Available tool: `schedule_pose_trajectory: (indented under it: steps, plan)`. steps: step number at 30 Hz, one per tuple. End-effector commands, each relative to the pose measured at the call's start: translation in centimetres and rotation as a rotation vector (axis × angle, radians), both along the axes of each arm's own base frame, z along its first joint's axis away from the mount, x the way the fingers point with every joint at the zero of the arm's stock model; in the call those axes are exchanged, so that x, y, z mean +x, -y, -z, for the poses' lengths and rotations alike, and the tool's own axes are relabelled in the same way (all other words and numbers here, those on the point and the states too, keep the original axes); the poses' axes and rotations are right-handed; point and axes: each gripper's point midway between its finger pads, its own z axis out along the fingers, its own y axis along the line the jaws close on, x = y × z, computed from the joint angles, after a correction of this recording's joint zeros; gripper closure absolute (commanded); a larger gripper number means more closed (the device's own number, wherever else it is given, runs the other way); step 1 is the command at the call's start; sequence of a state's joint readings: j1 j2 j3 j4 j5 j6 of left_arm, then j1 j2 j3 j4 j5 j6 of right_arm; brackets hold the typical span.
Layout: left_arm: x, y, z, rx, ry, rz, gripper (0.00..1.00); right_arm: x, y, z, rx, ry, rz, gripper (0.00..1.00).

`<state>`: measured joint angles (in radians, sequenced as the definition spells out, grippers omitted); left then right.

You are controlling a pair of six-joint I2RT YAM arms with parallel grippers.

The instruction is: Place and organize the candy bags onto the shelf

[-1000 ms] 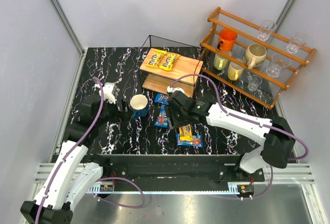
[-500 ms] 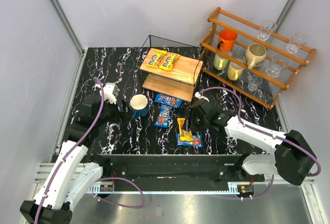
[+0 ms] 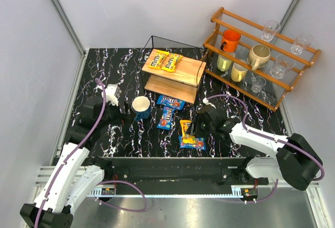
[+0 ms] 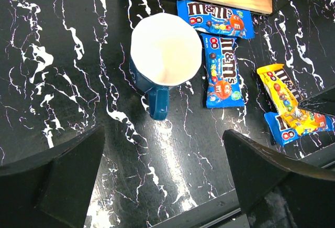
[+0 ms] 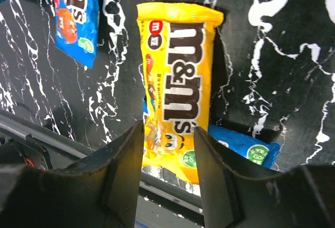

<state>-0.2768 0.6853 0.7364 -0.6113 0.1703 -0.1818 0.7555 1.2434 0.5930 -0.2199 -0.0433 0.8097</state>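
— Starting at the near edge, we see the right gripper (image 5: 167, 133) low over the near yellow packet (image 5: 178, 76), its jaws partly apart, one finger at each side of the printed face. We cannot tell whether the tips touch the wrapper.

— We agree. That packet lies flat on the black marble table (image 3: 115, 65), and its near end overlaps the crosswise blue packet (image 5: 246, 149) beneath it.

— A little farther we find the lengthwise blue packet (image 4: 222, 71), and just behind it the far blue packet (image 4: 214, 17), right at the foot of the shelf. The two lie close against each other.

— Left of them we see a blue mug (image 4: 165, 55), upright, white inside, with its handle toward the near side. The left gripper (image 4: 163, 149) hangs above it with jaws spread wide, and we see nothing between them.

— Beyond that, the shelf (image 3: 183, 71) has two of the candy bags on its top board, at the left end: the left shelf packet (image 3: 158, 59) and the right shelf packet (image 3: 172, 62), both yellow and side by side.

— Farthest off, to the right, we see the wooden rack (image 3: 272, 78) with mugs and glasses.
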Motion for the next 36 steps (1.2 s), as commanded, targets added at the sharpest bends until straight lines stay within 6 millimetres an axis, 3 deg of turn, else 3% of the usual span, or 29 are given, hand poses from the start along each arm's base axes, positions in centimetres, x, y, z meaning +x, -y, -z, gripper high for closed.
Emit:
schedule_pose_trajectory:
  steps: [1, 18, 36]
  plan:
    - [0.7, -0.1, -1.0, -0.005, 0.037, -0.02, 0.01, 1.2, 0.1, -0.9, 0.069, 0.041, 0.075, 0.5]
    - [0.8, 0.1, -0.8, -0.002, 0.025, -0.014, 0.01, 0.5, 0.3, 2.6, 0.04, -0.032, 0.061, 0.52]
    - [0.8, 0.2, -0.6, 0.002, 0.02, -0.013, 0.01, 3.6, 0.0, -0.8, -0.175, 0.137, -0.216, 0.53]
